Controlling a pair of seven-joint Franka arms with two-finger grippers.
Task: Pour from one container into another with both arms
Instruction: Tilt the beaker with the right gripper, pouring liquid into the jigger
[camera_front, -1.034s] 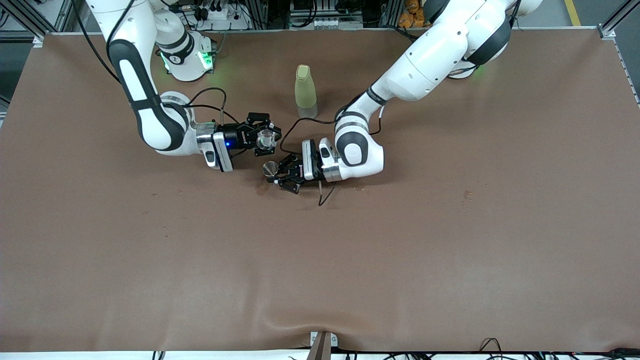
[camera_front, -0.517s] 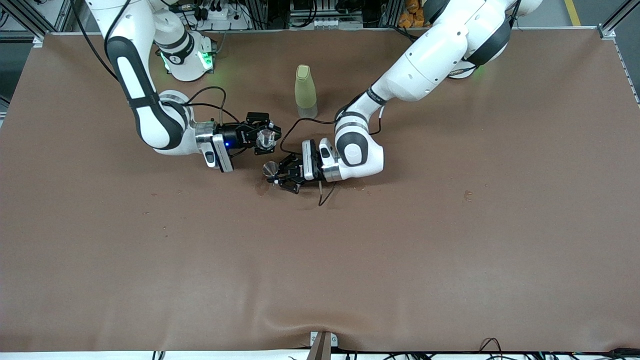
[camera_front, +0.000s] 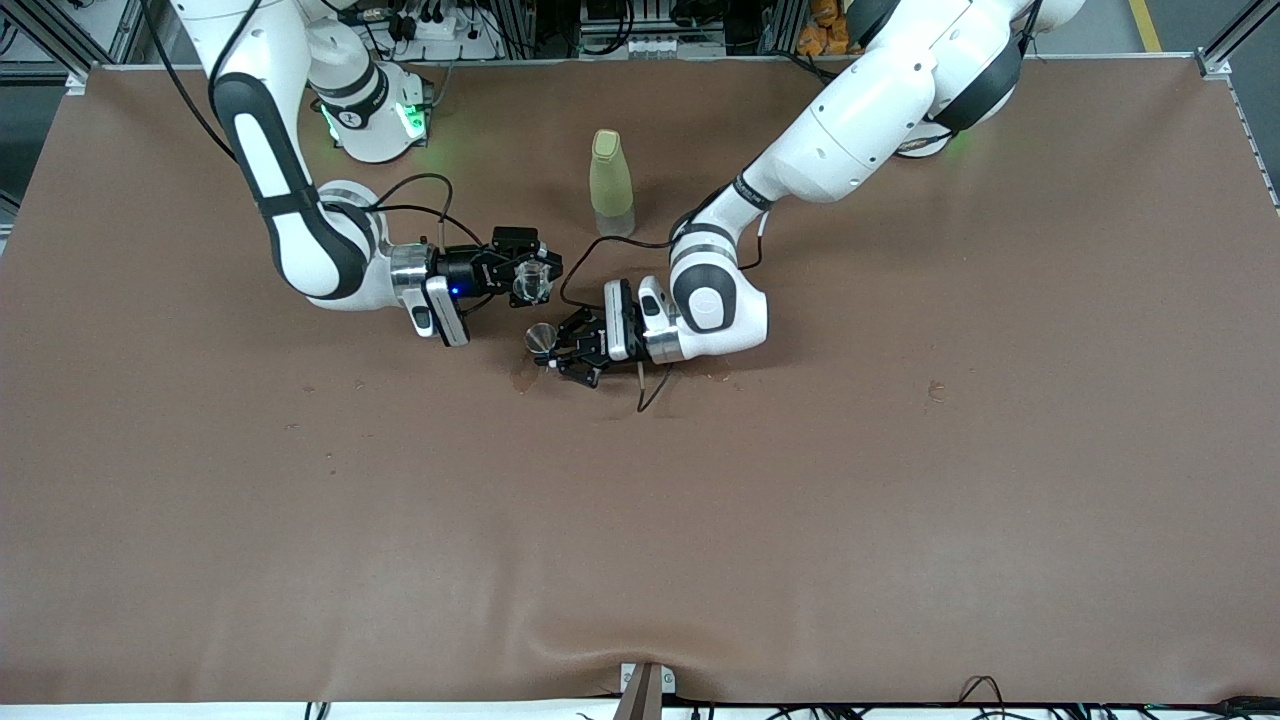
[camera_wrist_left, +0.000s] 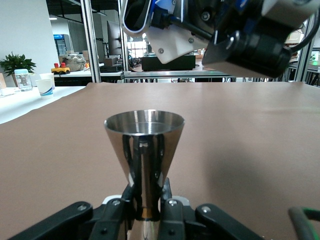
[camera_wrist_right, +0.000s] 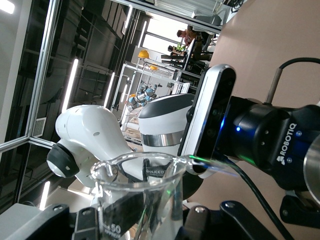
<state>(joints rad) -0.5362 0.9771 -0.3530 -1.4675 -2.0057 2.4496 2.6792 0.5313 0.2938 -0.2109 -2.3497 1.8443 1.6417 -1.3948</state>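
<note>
While both arms reach in toward the middle of the brown bench (camera_front: 900, 480), each one carries a small vessel just above centre of the front view; the right end effector (camera_front: 532, 278), coming from the arm based at the upper left of that frame, is pinching a clear glass beaker (camera_front: 531, 282), which shows at the lower middle of the right wrist view with its rim and spout tipped (camera_wrist_right: 145, 172); the left end effector (camera_front: 556, 348), coming from the arm based at the upper right, is pinching a steel jigger (camera_front: 541, 338), and the left wrist view shows its fingers (camera_wrist_left: 125, 197) pressed against the narrow waist of that cone-shaped cup (camera_wrist_left: 144, 150), which stands upright at the centre of the frame; in the front view the beaker sits just above the jigger, close by but apart; a pale green bottle (camera_front: 611, 180) stands upright on the bench higher in the frame, between the two arms; a dark stain (camera_front: 522, 378) marks the bench just below the jigger.
</note>
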